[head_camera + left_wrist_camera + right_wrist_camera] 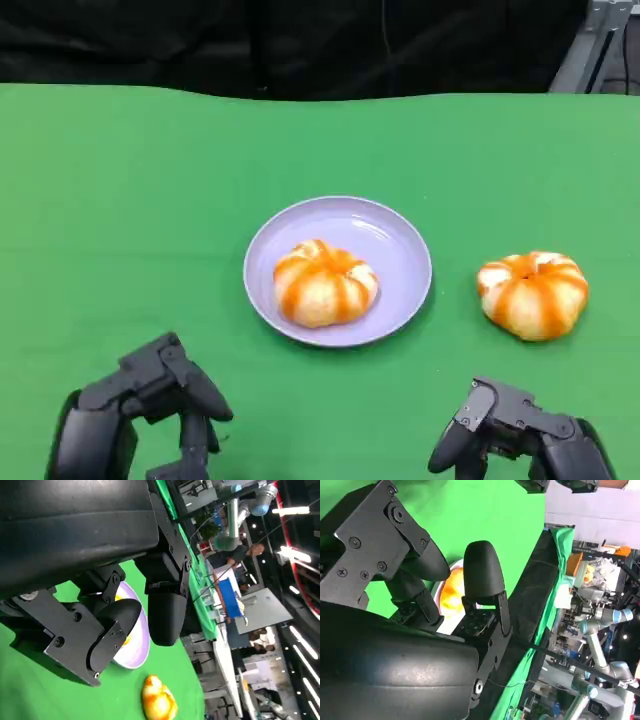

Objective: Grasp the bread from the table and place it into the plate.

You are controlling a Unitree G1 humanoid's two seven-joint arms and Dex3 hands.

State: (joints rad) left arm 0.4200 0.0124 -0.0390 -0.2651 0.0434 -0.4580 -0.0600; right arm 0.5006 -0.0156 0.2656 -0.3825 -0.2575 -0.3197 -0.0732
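- One bread [325, 283] sits in the lilac plate [400, 245]; a second bread [532, 293] lies on the green tabletop [130, 200], right of the plate and apart from it.
- Left hand [150, 405] and right hand [510, 425], both cut off at the frame's lower edge, hold nothing, fingers apart.
- In the left wrist view, fingers [162, 605] hide most of the plate.

Lilac plate [400, 232] — orange-striped cream breads [532, 293] — green table [130, 200].
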